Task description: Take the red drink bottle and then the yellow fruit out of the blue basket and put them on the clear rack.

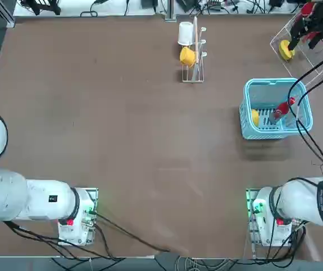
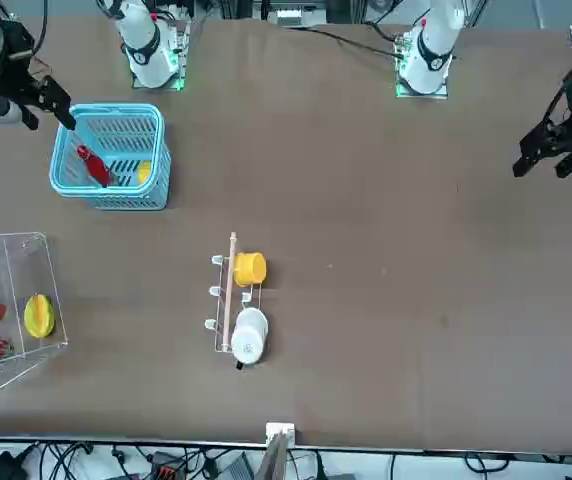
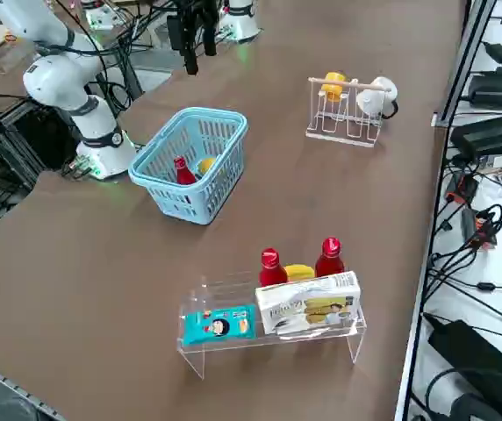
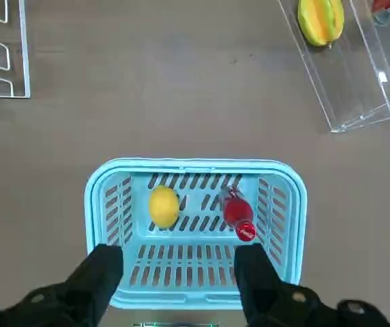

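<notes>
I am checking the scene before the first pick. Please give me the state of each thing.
red drink bottle: lying tilted inside the blue basket.
yellow fruit: resting on the basket floor, apart from the bottle.
blue basket: upright on the table.
clear rack: standing, already holding items.
right gripper: above the basket, jaws open, empty.
</notes>
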Controlling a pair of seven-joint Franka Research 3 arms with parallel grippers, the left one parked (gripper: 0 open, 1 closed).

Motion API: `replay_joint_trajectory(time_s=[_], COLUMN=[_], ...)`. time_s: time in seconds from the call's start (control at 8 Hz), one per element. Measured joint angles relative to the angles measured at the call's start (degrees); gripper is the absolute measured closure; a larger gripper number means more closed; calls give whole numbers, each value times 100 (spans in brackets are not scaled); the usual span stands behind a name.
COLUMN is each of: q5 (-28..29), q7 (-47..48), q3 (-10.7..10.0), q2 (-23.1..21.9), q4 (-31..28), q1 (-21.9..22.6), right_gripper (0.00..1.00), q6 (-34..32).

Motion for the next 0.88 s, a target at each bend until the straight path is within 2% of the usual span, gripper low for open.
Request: replay_joint_trajectory(time_s=[0.88], q5=[-49], q7=[-28], q3=[-34], q2=[229], q4=[102], q1=[-162], right_gripper=[0], q6=[-95])
